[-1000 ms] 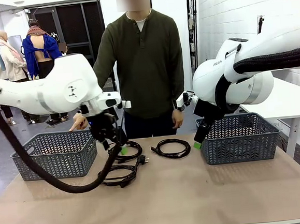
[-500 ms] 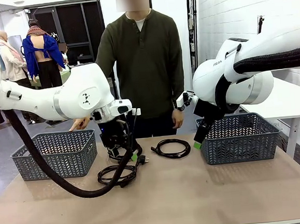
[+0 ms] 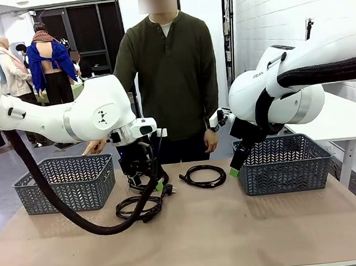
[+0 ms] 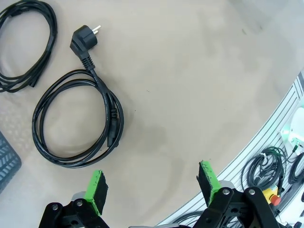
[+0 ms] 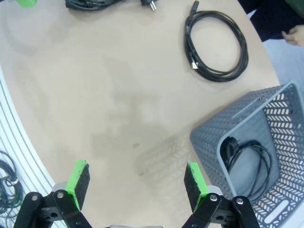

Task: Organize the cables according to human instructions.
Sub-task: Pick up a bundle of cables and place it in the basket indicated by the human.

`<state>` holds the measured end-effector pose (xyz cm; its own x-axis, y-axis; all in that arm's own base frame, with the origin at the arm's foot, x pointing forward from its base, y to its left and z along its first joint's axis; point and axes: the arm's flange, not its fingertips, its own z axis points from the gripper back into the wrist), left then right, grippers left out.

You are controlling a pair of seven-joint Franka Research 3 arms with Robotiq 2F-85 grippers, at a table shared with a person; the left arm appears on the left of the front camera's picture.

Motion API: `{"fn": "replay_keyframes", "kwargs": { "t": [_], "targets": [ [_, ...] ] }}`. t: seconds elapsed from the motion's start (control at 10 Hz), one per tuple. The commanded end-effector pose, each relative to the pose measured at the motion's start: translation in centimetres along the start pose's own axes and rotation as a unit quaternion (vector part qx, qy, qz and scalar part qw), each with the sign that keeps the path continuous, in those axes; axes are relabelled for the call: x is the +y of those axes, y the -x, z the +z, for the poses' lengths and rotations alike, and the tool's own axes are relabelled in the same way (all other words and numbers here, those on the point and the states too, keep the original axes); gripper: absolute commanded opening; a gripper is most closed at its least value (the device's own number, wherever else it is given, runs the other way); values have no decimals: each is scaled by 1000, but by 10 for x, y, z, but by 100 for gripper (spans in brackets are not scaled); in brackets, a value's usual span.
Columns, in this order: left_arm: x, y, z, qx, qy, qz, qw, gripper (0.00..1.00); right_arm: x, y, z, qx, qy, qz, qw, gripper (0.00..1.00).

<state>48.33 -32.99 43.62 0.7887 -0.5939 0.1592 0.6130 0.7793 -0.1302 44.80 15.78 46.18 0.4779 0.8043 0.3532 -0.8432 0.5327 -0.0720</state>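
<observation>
During approach, the left tool (image 4: 152, 184), wide open like the right tool (image 5: 135, 183), hung near a coiled cable (image 4: 113, 116); next it would likely need to centre over it, descend and close.

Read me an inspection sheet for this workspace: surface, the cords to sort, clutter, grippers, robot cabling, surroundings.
Surface: brown table, flat, faintly scuffed.
Job's things: four coiled black cords. The middle cord lies on the table. The near cord and the left cord lie by the left gripper. The fourth cord is inside the right basket.
Clutter: nothing seen; the left basket stands at the table's left.
Grippers: left gripper open, low over the table, holding nothing; right gripper open, beside the right basket, holding nothing.
Cables: ribbed hose of the left arm sags low by the near cord.
Surroundings: person at the far side, one hand behind the left basket.
</observation>
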Motion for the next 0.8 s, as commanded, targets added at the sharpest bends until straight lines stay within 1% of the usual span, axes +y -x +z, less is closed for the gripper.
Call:
{"fn": "replay_keyframes", "kwargs": {
  "t": [0.0, 0.1, 0.2, 0.3, 0.4, 0.5, 0.7],
  "targets": [
    [-1, -13, -10, 14, -11, 19, 1000, 100, 0, 1, -1, 0, 1, -2, 1000, 100],
    [0, -20, -18, 20, -10, 17, 1000, 100, 0, 1, -1, 0, 1, -2, 1000, 100],
    [4, -24, -27, 28, -22, 37, 999, 100, 0, 1, -1, 0, 1, -2, 1000, 100],
    [5, -29, -36, 36, -16, 62, 997, 100, 0, 1, -1, 0, 1, -2, 1000, 100],
    [7, -31, -44, 39, -25, 68, 997, 100, 0, 1, -1, 0, 1, -2, 1000, 100],
    [10, -32, -50, 38, -37, 74, 996, 100, 0, 1, -1, 0, 1, -2, 1000, 100],
    [14, -33, -63, 28, -28, 90, 995, 100, 0, 1, -1, 0, 1, -2, 1000, 100]
  ]
}}
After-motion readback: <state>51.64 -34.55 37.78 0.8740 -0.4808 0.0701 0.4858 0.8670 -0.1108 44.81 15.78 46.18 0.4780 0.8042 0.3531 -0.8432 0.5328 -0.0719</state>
